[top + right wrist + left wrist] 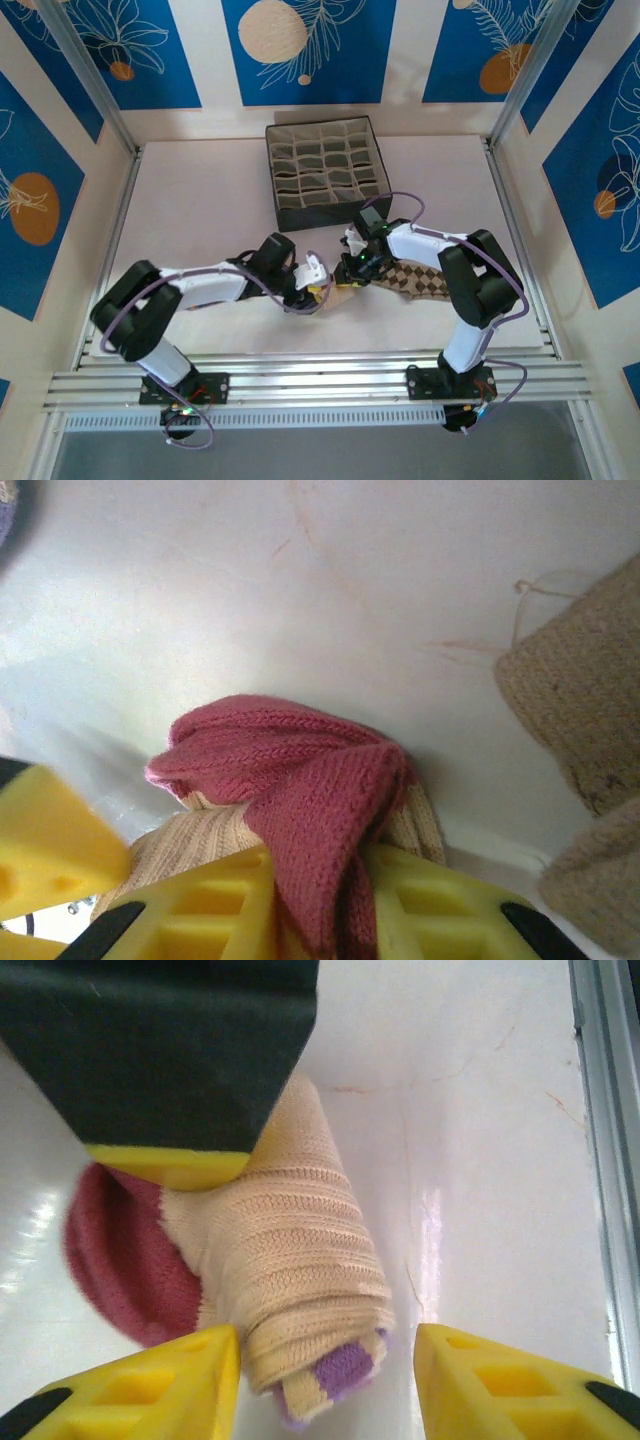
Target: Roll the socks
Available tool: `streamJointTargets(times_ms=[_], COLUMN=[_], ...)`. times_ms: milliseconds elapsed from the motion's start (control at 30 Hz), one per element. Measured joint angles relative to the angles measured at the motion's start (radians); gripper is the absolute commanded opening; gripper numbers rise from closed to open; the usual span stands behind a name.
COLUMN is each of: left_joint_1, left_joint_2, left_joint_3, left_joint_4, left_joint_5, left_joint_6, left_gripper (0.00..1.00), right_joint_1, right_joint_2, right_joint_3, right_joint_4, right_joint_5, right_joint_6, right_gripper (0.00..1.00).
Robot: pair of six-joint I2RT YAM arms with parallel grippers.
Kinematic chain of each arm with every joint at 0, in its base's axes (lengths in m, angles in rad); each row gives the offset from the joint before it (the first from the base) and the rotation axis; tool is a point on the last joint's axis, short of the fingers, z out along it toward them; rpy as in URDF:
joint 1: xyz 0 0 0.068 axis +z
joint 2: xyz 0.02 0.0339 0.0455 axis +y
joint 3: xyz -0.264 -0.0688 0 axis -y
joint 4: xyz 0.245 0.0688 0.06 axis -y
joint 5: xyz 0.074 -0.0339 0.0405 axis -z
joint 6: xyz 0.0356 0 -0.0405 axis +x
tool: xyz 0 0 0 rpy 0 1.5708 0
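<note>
The beige sock (pixel 300 1260) lies rolled into a thick bundle, its purple-striped cuff end at the near side and its maroon toe (pixel 120 1270) bulging out to the left. My left gripper (pixel 328 1360) is open around the roll's cuff end, with a clear gap on the right side. My right gripper (pixel 320 880) is shut on the maroon toe (pixel 300 780), the fabric pinched between its yellow fingers (pixel 200 910). From above, both grippers (pixel 313 283) (pixel 352 268) meet over the sock near the table's front middle. The brown-cream diamond sock (pixel 415 280) lies flat under the right arm.
A grey fabric compartment box (pixel 325 170) stands at the back middle of the white table (pixel 200 200). The table's metal rail (pixel 600 1110) runs close along the right of the left wrist view. Part of the diamond sock (pixel 580 700) lies just right of the right gripper.
</note>
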Motion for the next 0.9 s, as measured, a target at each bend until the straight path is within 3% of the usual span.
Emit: streamJointTargets(times_ms=[133, 267, 400, 667, 767, 900], left_joint_1=[-0.028, -0.127, -0.226, -0.294, -0.304, -0.307], left_joint_2=[-0.124, -0.177, -0.162, -0.011, 0.051, 0.098], left_joint_3=[-0.106, -0.19, -0.202, -0.146, -0.12, -0.09], left_joint_4=[0.124, 0.233, 0.292, 0.356, 0.373, 0.383], left_joint_5=[-0.092, -0.253, -0.399, -0.584, -0.62, -0.646], left_joint_6=[0.054, 0.156, 0.24, 0.265, 0.231, 0.169], left_gripper=[0.5, 0.52, 0.54, 0.53, 0.43, 0.1], right_joint_1=[0.001, 0.001, 0.003, 0.008, 0.009, 0.008], right_joint_2=[0.0, 0.006, 0.013, 0.021, 0.021, 0.021], right_joint_3=[0.001, 0.01, 0.022, 0.034, 0.034, 0.033], right_joint_4=[0.0, -0.012, -0.028, -0.047, -0.049, -0.053], right_joint_5=[0.001, 0.001, 0.003, 0.005, 0.004, 0.014], right_joint_6=[0.0, 0.0, 0.0, 0.0, 0.002, 0.006], right_gripper=[0.23, 0.23, 0.23, 0.23, 0.28, 0.43])
